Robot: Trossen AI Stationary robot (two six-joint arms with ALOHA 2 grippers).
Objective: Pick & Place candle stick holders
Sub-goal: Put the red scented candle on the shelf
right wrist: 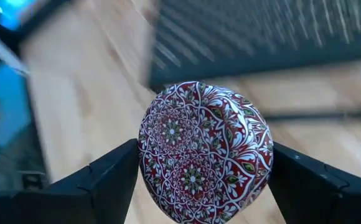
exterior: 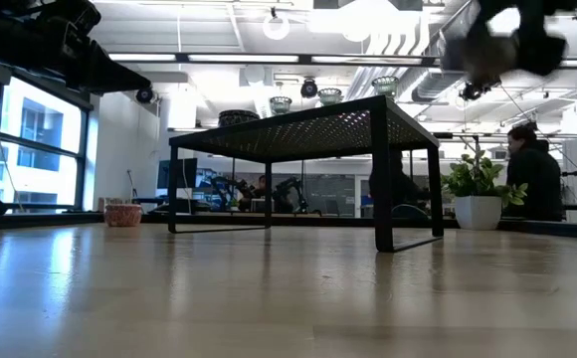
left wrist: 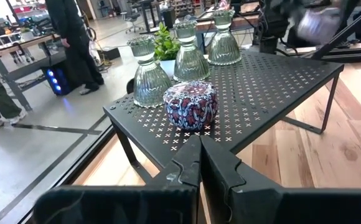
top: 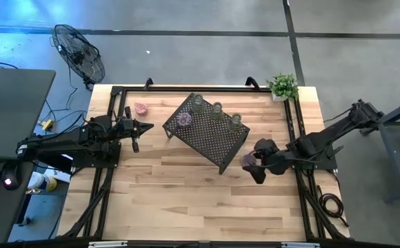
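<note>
Holder (right wrist: pixel 205 152), red-patterned, was pinched in right gripper (right wrist: pixel 205 165) beside rack (top: pixel 210 134) | 4 holders on rack | left gripper (left wrist: pixel 200 168) pressed together, empty, near rack.

Perforated matt black metal rack (top: pixel 210 131); 3 ribbed clear-glass holders (left wrist: pixel 191 57).

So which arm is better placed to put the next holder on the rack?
Probably the right. Its gripper is shut on a patterned red holder, raised beside the black rack. The left gripper is shut and empty, pointing at the rack; the pink holder sits on the table beside it.
</note>
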